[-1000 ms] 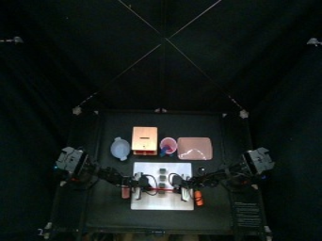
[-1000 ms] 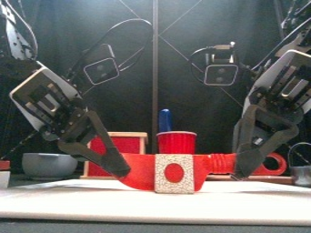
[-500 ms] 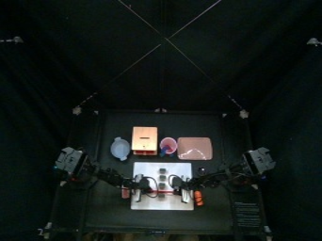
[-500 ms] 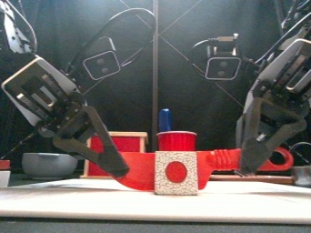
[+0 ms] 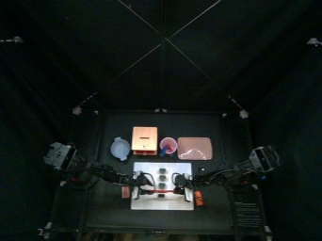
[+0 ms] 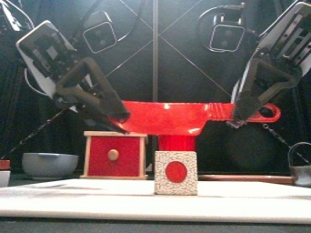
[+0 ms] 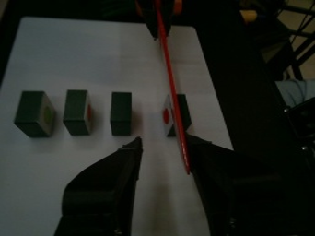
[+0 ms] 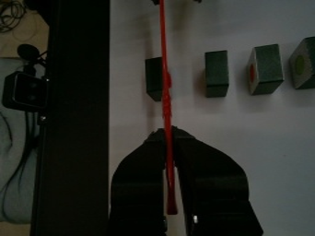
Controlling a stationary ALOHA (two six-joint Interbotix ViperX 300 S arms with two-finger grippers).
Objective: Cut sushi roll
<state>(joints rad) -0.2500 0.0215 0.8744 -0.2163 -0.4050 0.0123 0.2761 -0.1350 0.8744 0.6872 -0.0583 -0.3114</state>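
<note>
The sushi roll is seen on the white board, no longer as one log but as four short dark slices, some with red centres. Three of them are set in a row, a little apart from one another, and the fourth slice lies just under the red knife. The knife is held level and well clear of the board, with open air between its blade and the slice standing below it in the front view. Its handle end is clamped in the right gripper, whose jaws are closed on it. The left gripper is spread wide at the blade's other end, the thin blade passing between its jaws without being pinched. No uncut length of roll can be made out, so the cutting is judged to be done or very nearly so. What is left is likely only for the knife to be set down.
</note>
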